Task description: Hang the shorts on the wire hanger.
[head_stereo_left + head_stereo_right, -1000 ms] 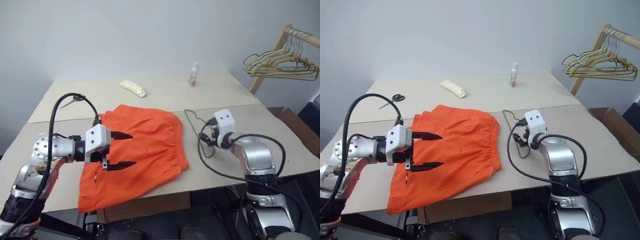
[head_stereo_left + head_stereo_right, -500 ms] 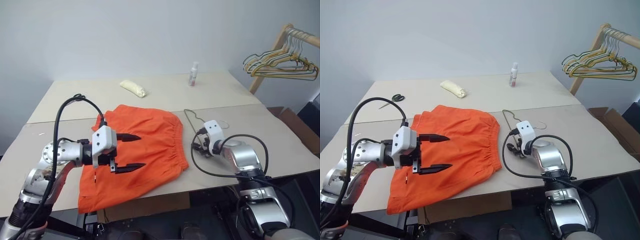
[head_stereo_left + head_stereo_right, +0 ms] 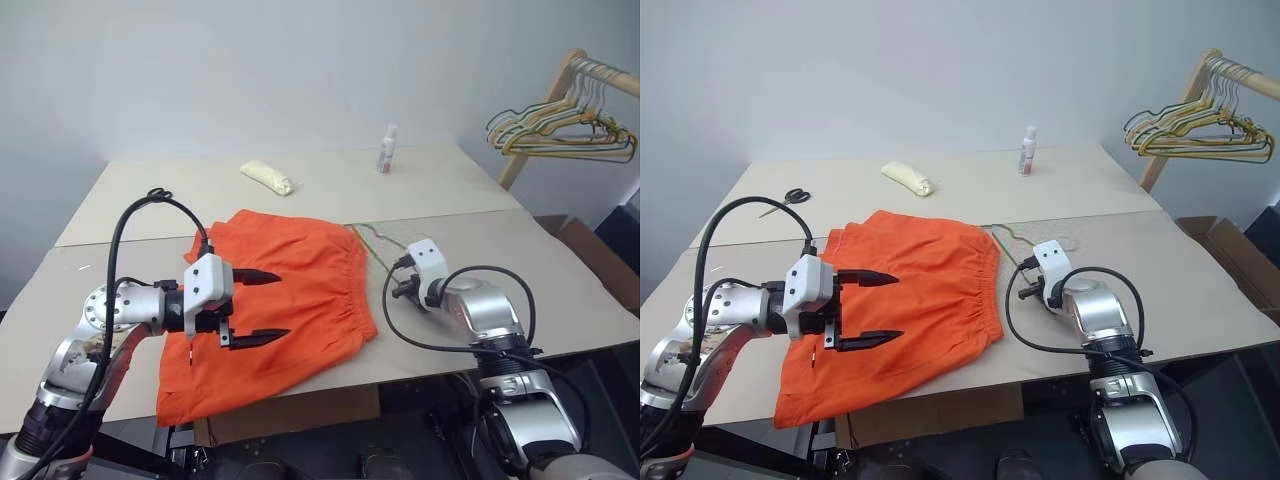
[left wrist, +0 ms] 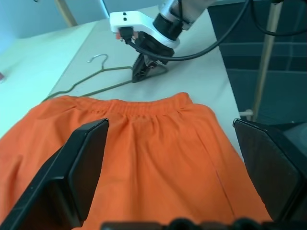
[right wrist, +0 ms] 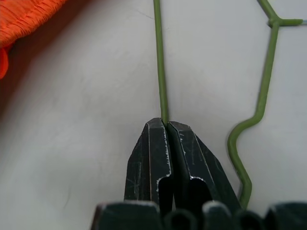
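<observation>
Orange shorts (image 3: 275, 300) lay flat on the tabletop (image 3: 560, 270). Right claw (image 5: 166, 125) had pinched the wire hanger (image 4: 103, 86) just beside the waistband; left claw (image 3: 262, 305) hovered wide over the shorts. Grasp step; next, lift the hanger clear. Bottle (image 3: 386, 148) and scissors (image 3: 788, 198) sat well apart.

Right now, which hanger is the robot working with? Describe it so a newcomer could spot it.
On the cardboard-covered table, just right of the orange shorts, lies the wire hanger: thin, dark green, with the right gripper shut on one of its wires. Unlike the yellowish hangers bunched on the wooden rack, it lies alone.
</observation>
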Controlling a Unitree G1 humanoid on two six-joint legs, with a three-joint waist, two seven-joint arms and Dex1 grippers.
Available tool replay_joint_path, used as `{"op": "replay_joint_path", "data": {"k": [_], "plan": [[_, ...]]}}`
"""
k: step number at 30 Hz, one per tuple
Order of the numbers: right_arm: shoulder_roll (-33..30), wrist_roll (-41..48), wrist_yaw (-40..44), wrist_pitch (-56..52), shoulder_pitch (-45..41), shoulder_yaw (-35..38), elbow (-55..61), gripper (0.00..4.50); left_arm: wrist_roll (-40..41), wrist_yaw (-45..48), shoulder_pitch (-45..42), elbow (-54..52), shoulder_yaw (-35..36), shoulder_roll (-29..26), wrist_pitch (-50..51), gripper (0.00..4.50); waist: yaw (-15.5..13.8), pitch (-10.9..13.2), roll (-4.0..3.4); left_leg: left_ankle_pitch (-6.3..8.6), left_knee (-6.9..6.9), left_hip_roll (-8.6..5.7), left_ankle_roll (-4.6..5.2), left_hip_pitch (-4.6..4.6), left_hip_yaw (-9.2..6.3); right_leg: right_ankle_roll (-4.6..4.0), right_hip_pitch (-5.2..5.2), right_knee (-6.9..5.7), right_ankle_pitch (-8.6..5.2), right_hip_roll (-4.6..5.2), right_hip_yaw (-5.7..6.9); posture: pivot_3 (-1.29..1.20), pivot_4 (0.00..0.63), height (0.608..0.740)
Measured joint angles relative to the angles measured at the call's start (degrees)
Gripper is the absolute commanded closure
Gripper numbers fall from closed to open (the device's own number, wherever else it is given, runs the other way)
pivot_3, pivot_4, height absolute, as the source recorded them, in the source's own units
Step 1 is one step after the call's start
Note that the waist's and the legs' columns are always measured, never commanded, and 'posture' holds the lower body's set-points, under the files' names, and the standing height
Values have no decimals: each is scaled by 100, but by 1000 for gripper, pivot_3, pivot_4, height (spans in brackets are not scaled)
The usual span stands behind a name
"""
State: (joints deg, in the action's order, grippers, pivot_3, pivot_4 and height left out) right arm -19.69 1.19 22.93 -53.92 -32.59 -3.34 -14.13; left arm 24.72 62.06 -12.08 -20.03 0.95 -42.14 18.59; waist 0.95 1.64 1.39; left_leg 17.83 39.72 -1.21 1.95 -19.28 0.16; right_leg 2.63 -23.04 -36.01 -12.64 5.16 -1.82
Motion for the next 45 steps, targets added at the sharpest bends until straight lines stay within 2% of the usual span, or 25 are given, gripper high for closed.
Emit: {"op": "replay_joint_path", "data": {"k": [6, 9, 11, 16, 21, 29, 32, 34, 43, 44, 45], "plan": [[443, 156, -690, 57, 347, 654, 687, 4485, -180, -935, -525, 452, -82, 706, 385, 0, -8, 7, -11, 0, -1, -5, -1, -28, -2, 3, -29, -3, 2, 4, -2, 7, 0, 740], [621, 515, -713, 78, 569, 1069, 1876, 4485, 600, -1640, -863, 680, 217, 1582, 1239, 0, -15, 4, -10, -3, 19, -8, -5, -115, -8, 11, -116, -16, 10, 9, -3, -7, 0, 740], [635, 719, -606, 222, 765, 1100, 2622, 4485, 1258, -2005, -1085, 765, 473, 2075, 1763, 0, -6, 4, -10, -5, 19, -8, -7, -128, -10, 12, -125, -15, 12, 8, -2, -16, 0, 740], [615, 847, -294, 1186, 1470, 513, 3780, 4485, 2329, -3137, -1818, 1036, 1038, 2945, 2654, 0, 34, 2, -8, -4, 19, -19, -7, -123, -4, 18, -116, 4, 16, 12, -9, -18, 0, 740], [629, 808, -9, 2183, 1965, -197, 4123, 4485, 2666, -4114, -2153, 1345, 1228, 3710, 2779, 0, 32, 1, -7, -5, 18, -27, -8, -104, 1, 20, -103, 0, 17, 10, -19, -10, 0, 740], [645, 620, 4, 3124, 1992, -446, 4047, 4485, 2939, -4755, -2380, 1353, 1437, 3843, 2768, 0, 0, 1, -6, -9, 16, -43, -14, -101, 2, 19, -104, 1, 18, 11, -23, 9, 0, 740], [573, 544, 19, 3324, 2001, -497, 3931, 4500, 2975, -4796, -2381, 1353, 1488, 3835, 2768, 571, -15, 1, -6, -10, 16, -44, -16, -101, 2, 18, -103, 1, 18, 11, -23, 9, 0, 740], [548, 451, 18, 3440, 2006, -526, 3862, 4500, 3005, -4810, -2382, 1353, 1510, 3839, 2765, 1180, -18, 1, -6, -10, 16, -44, -16, -101, 2, 18, -103, 2, 18, 11, -23, 10, 0, 740], [540, 91, -83, 3748, 2056, -661, 3683, 4500, 3145, -4989, -2394, 1355, 1544, 3942, 2697, 4262, -19, 1, -5, -12, 16, -44, -20, -101, 2, 18, -104, 1, 18, 11, -24, -2, 0, 740], [534, 36, -99, 3811, 2072, -695, 3684, 4500, 3165, -4983, -2394, 1357, 1557, 3946, 2675, 4481, -18, 0, -5, -12, 16, -44, -20, -101, 2, 18, -103, 1, 18, 11, -24, -3, 0, 740], [535, 6, -108, 3864, 2088, -706, 3684, 4500, 3164, -4980, -2394, 1369, 1560, 3942, 2666, 4481, -18, 0, -5, -12, 16, -44, -20, -101, 2, 18, -103, 1, 18, 11, -24, -4, 0, 740]]}}
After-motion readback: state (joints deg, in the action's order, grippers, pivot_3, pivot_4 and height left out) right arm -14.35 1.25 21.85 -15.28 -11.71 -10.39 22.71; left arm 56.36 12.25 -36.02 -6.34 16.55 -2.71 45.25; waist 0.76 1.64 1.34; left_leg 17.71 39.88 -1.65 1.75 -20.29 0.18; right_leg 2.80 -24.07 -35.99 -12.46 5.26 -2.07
